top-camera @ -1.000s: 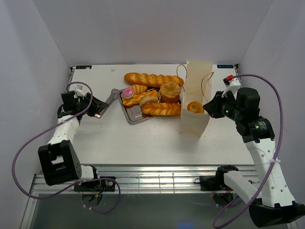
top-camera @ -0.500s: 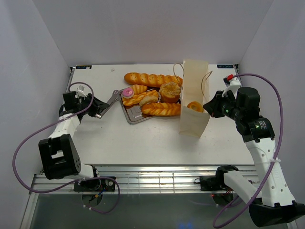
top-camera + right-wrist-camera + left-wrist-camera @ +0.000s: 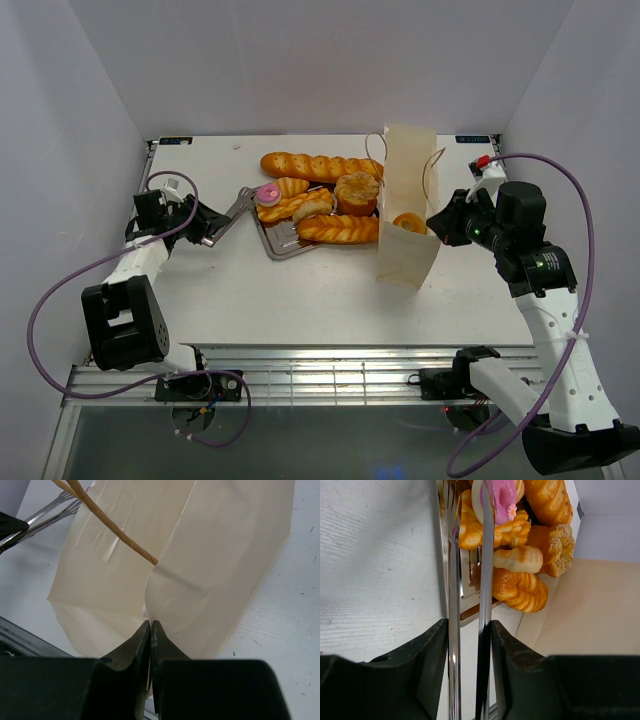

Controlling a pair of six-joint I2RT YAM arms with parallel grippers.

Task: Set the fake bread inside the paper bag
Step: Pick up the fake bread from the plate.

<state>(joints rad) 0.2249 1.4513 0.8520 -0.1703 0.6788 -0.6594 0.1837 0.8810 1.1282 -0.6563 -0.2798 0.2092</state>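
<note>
two grippers busy: left gripper (image 3: 467,630) is clamped on the metal tongs (image 3: 451,580), tips by the pink donut (image 3: 501,500) on the tray (image 3: 283,248). right gripper (image 3: 150,628) pinched together on the paper bag (image 3: 405,255), standing at 3 o'clock of the fake bread (image 3: 335,229), one ring donut (image 3: 408,222) inside.

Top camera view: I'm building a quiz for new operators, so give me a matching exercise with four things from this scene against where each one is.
Things
1. tongs
2. plain ring donut
3. pink-iced donut
4. paper bag

Places
A. inside the bag
B. pinched at its side by the right pincer
C. gripped in the left pincer
D. at the left end of the tray

Pairs: 1-C, 2-A, 3-D, 4-B
</note>
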